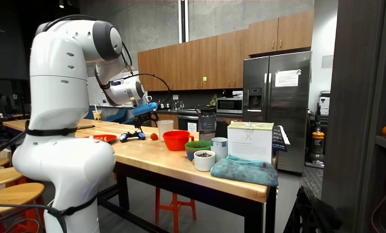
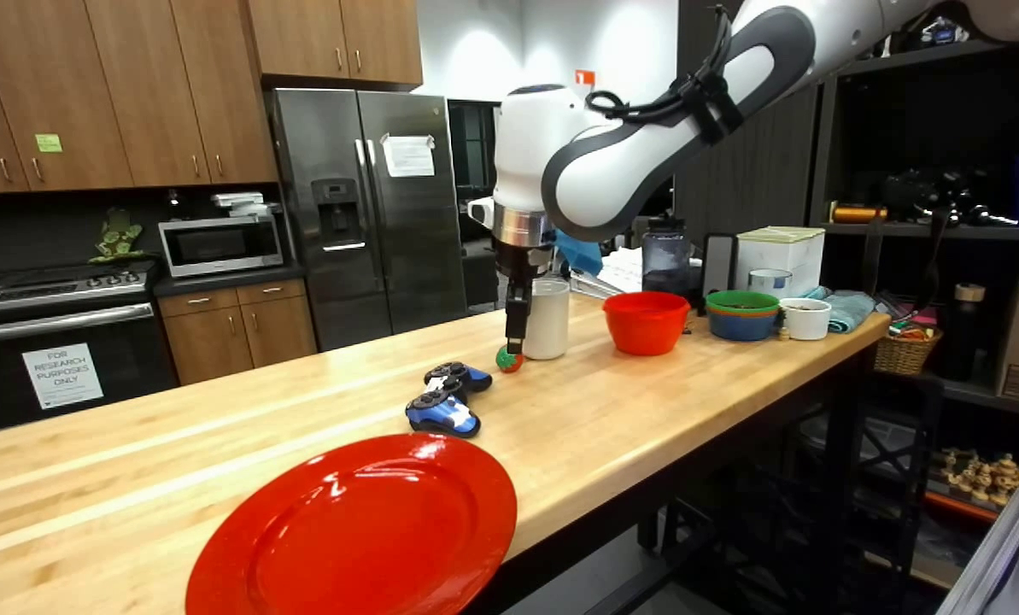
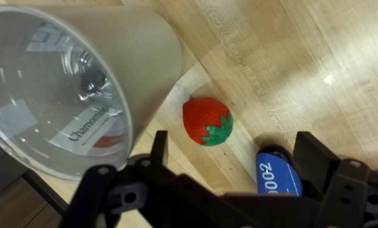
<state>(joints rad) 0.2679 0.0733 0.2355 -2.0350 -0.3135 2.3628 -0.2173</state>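
Kitchen backdrop, wood cabinets (image 2: 155,85) up high, pale wood counter (image 2: 586,414) running across. Using the white cup (image 2: 548,320) as the landmark, going left to right in an exterior view: red plate (image 2: 338,512) is well left of the cup and out in front of it, dark fridge (image 2: 415,239) is way behind the cup and left of it, then a blue game controller (image 2: 451,412), nearer the cup but clear of it. Next is the strawberry (image 3: 204,117), on the counter just beside the cup. Pincer (image 3: 234,145) hangs above it, spread wide apart and gripping nothing; from the wrist view, the strawberry shows between its two sides, nearer the one by the cup. Looks like a toy one to me, so I'd bet light, firm, a bit slick and happy to roll. I'd take it across the fat middle, not the pointy end. Right of the cup: red bowl (image 2: 646,320) near it, then stacked bowls (image 2: 741,323) and a white ramekin (image 2: 806,319) farther out.
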